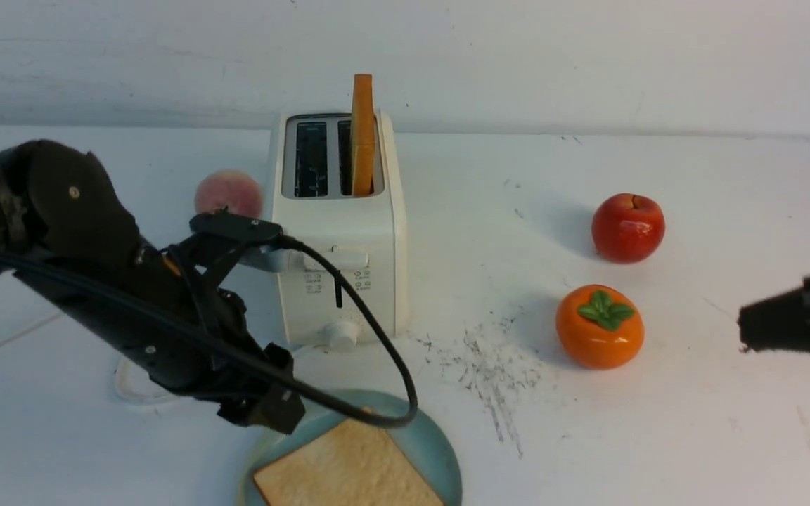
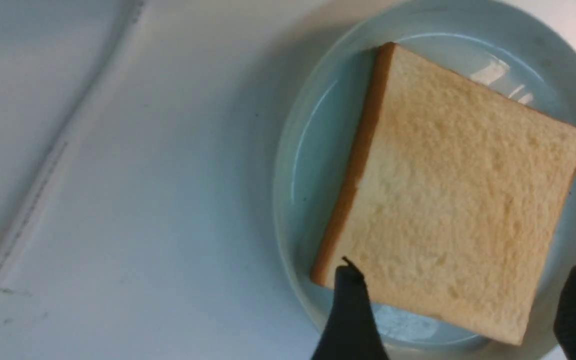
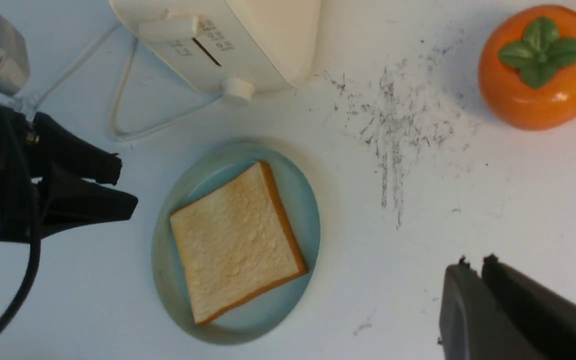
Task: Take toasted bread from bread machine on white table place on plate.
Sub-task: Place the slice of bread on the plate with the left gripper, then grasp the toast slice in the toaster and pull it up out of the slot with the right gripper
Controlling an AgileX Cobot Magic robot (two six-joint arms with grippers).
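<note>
Toasted square tan bread (image 2: 458, 195) lies on the round blue-green plate (image 2: 288, 210), near side. Left fingers (image 2: 455, 305) are spread, empty; right fingers (image 3: 475, 265) nearly meet.

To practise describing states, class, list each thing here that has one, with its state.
Toaster: one slot filled, one empty.
Bread slice in toaster: upright, sticking out.
Bread slice on plate: lying flat.
Plate: holding one slice.
Left fingers: open, empty.
Right fingers: nearly closed, empty.
</note>
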